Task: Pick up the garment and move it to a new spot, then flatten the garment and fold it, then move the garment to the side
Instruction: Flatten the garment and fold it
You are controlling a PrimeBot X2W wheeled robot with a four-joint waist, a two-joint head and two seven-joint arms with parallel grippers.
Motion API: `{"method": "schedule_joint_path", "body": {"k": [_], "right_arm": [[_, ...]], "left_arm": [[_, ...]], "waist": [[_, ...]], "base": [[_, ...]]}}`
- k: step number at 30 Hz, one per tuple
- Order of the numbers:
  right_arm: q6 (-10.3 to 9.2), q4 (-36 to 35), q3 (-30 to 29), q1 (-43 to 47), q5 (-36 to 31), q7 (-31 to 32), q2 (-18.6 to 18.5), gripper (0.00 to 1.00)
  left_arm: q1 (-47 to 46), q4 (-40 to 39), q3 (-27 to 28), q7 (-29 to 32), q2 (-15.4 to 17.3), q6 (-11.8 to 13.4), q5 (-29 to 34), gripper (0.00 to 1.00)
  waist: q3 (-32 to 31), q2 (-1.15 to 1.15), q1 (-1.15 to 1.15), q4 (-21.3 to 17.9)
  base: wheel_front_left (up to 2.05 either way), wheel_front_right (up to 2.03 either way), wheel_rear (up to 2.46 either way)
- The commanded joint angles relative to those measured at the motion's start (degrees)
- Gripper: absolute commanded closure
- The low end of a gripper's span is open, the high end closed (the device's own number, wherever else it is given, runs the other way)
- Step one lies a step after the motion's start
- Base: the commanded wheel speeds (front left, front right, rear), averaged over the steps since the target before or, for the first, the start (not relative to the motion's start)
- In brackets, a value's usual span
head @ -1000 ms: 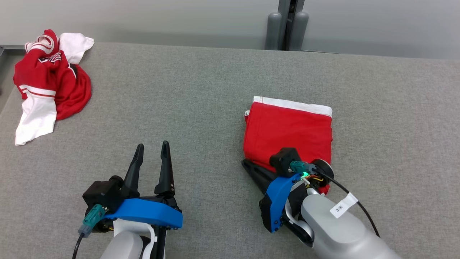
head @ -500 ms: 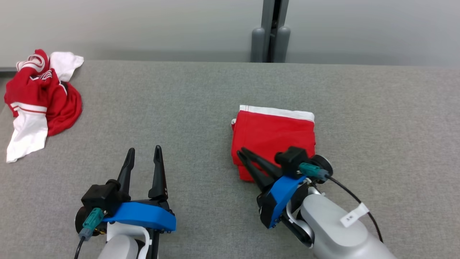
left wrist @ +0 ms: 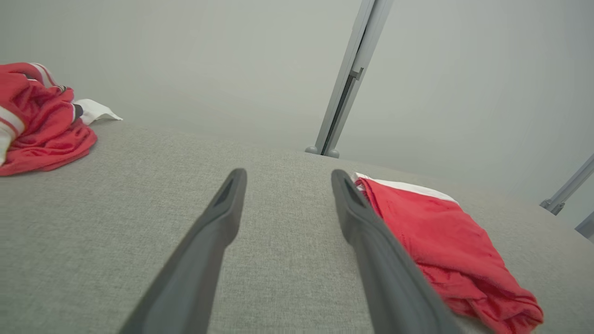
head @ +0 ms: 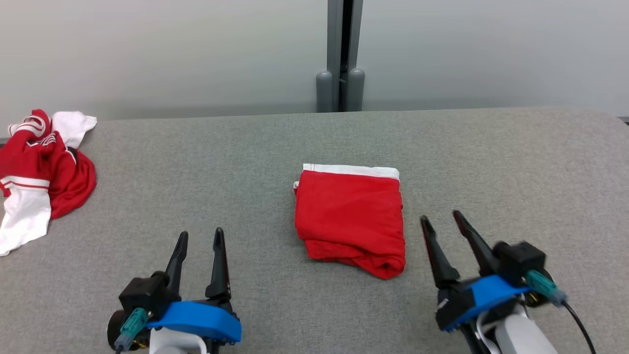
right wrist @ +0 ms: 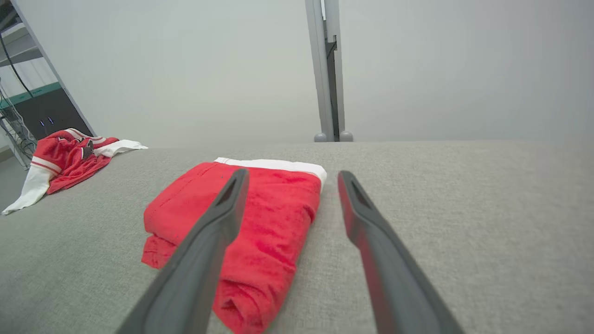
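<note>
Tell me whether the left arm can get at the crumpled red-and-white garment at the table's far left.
Probably yes. The left pincer stands open and empty, and bare grey table lies between it and the crumpled garment. The garment lies far left, so a long stretch may be needed.

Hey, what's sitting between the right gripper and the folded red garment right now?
Nothing: a narrow strip of bare grey table separates the open right gripper from the folded red garment. The head view shows it most clearly.
</note>
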Motion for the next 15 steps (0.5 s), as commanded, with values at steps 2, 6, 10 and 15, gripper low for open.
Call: {"method": "schedule_joint_path", "body": {"k": [2, 6, 10, 15], "right_arm": [[0.0, -2.2, -2.5, 3.3, -0.7, -0.2, 0.0, 0.0], [0.0, -5.6, -5.5, 6.9, -1.9, -0.2, 0.0, 0.0], [0.0, -7.5, -7.0, 8.9, -2.5, -0.2, 0.0, 0.0], [0.0, -8.0, -7.6, 9.8, -2.9, -0.2, 0.0, 0.0]], "left_arm": [[1.1, 0.3, 1.1, -0.3, 0.1, -0.2, 0.8, 0.0], [2.8, 0.0, 3.0, -0.3, 0.0, 0.0, 1.8, 0.0], [4.1, -0.3, 4.5, -0.3, -0.4, -0.3, 2.8, 0.0], [4.7, -0.2, 5.2, -0.3, -1.0, -0.8, 3.8, 0.0]], "waist": [[-0.5, 0.0, 0.0, -0.5], [-0.5, 0.0, 0.0, -1.4], [-0.2, 0.0, 0.0, -1.6], [0.2, 0.0, 0.0, -1.3]], "base": [[0.0, 0.0, 0.0], [0.0, 0.0, 0.0], [0.0, 0.0, 0.0], [0.0, 0.0, 0.0]]}}
